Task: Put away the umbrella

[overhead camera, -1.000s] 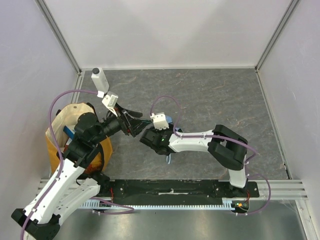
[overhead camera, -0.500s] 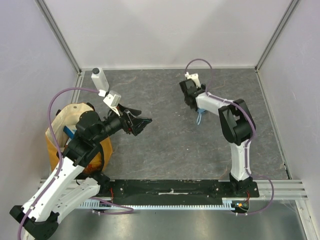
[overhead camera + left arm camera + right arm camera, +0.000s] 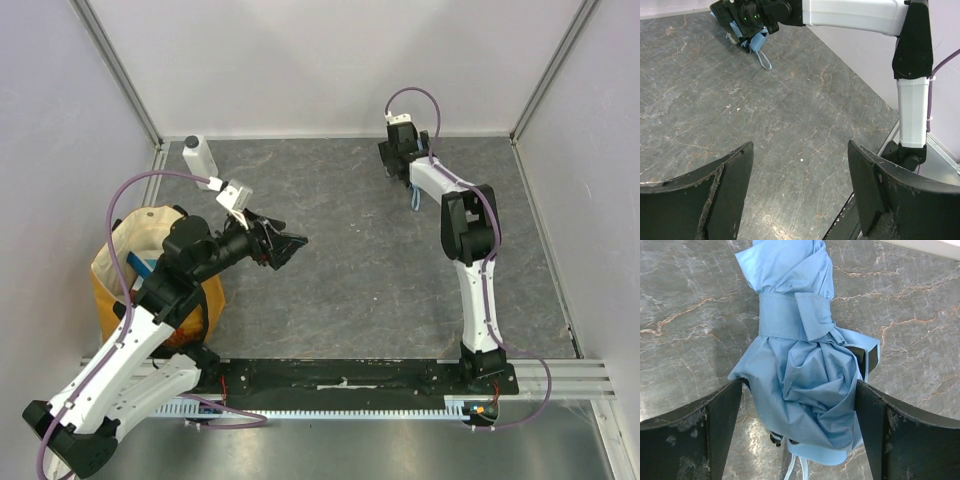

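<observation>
The umbrella [image 3: 800, 360] is a folded light-blue bundle with its wrap band fastened, lying between my right fingers with its thin strap loop [image 3: 795, 470] hanging toward the camera. My right gripper [image 3: 799, 387] is open around it, one finger on either side, at the far back of the table [image 3: 396, 162]. In the top view only the strap loop [image 3: 414, 198] shows below the gripper. The left wrist view shows the umbrella [image 3: 754, 41] at the right gripper far ahead. My left gripper [image 3: 288, 246] is open and empty above the table's left middle [image 3: 800, 147].
A yellow-and-cream tote bag [image 3: 125, 262] stands open at the left edge beside my left arm. A white plastic bottle [image 3: 198, 157] stands in the back left corner. White walls enclose the dark stone-patterned table [image 3: 350, 290]. The right arm stretches across the table's right side.
My right gripper carried the umbrella from the table's centre, beside the left gripper, to the far back right. The left gripper stayed open and shifted slightly.
</observation>
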Available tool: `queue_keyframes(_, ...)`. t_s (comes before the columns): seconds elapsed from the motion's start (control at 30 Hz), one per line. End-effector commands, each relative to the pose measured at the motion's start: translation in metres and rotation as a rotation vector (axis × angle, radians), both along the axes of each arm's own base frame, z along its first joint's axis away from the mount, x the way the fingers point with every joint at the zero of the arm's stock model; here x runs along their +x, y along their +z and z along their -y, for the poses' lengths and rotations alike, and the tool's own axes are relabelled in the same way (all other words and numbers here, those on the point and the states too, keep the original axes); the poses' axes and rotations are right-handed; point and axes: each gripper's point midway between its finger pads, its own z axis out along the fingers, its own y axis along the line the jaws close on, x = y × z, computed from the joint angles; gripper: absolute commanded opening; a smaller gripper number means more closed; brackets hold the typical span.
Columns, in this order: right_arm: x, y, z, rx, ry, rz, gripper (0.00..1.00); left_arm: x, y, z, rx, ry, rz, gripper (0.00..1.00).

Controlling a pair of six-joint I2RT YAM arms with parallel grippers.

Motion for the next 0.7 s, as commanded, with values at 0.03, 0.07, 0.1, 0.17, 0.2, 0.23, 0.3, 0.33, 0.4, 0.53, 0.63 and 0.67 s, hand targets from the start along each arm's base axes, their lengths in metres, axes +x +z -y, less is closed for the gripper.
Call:
queue_keyframes(0.03, -0.014, 0.077, -0.026, 0.124, 0.031, 0.099, 0.98, 0.003, 0.006, 0.000, 0.009, 0.004, 0.037, 0.82)
queue_keyframes(0.07, -0.023, 0.096, -0.028, 0.145, 0.027, 0.125, 0.98, 0.002, 0.008, 0.000, 0.001, 0.003, 0.034, 0.82)
queue_keyframes(0.1, -0.035, 0.107, -0.025, 0.157, 0.013, 0.135, 0.98, 0.003, 0.010, 0.001, -0.009, 0.002, 0.028, 0.82)
queue_keyframes(0.17, -0.065, 0.131, -0.020, 0.201, -0.022, 0.161, 0.98, 0.001, 0.013, 0.004, -0.028, -0.008, 0.010, 0.82)
queue_keyframes(0.2, -0.084, 0.141, -0.016, 0.216, -0.038, 0.172, 0.98, 0.000, 0.014, 0.004, -0.040, -0.011, -0.004, 0.82)
queue_keyframes(0.23, -0.105, 0.152, -0.014, 0.244, -0.051, 0.189, 0.98, -0.002, 0.016, 0.005, -0.055, -0.016, -0.011, 0.82)
queue_keyframes(0.3, -0.155, 0.164, -0.009, 0.301, -0.048, 0.212, 0.98, -0.007, 0.019, 0.006, -0.087, -0.025, -0.032, 0.82)
queue_keyframes(0.33, -0.178, 0.170, -0.008, 0.334, -0.049, 0.236, 0.98, -0.010, 0.021, 0.006, -0.105, -0.031, -0.031, 0.82)
queue_keyframes(0.4, -0.222, 0.168, -0.009, 0.415, -0.031, 0.260, 0.98, -0.018, 0.025, 0.006, -0.144, -0.051, -0.024, 0.82)
queue_keyframes(0.53, -0.302, 0.157, 0.001, 0.521, 0.036, 0.292, 0.98, -0.030, 0.029, 0.002, -0.180, -0.076, 0.002, 0.83)
queue_keyframes(0.63, -0.349, 0.186, 0.014, 0.593, 0.076, 0.396, 0.98, -0.036, 0.032, -0.002, -0.201, -0.076, 0.019, 0.83)
queue_keyframes(0.67, -0.364, 0.200, 0.018, 0.620, 0.097, 0.444, 0.98, -0.041, 0.038, -0.004, -0.216, -0.080, 0.033, 0.83)
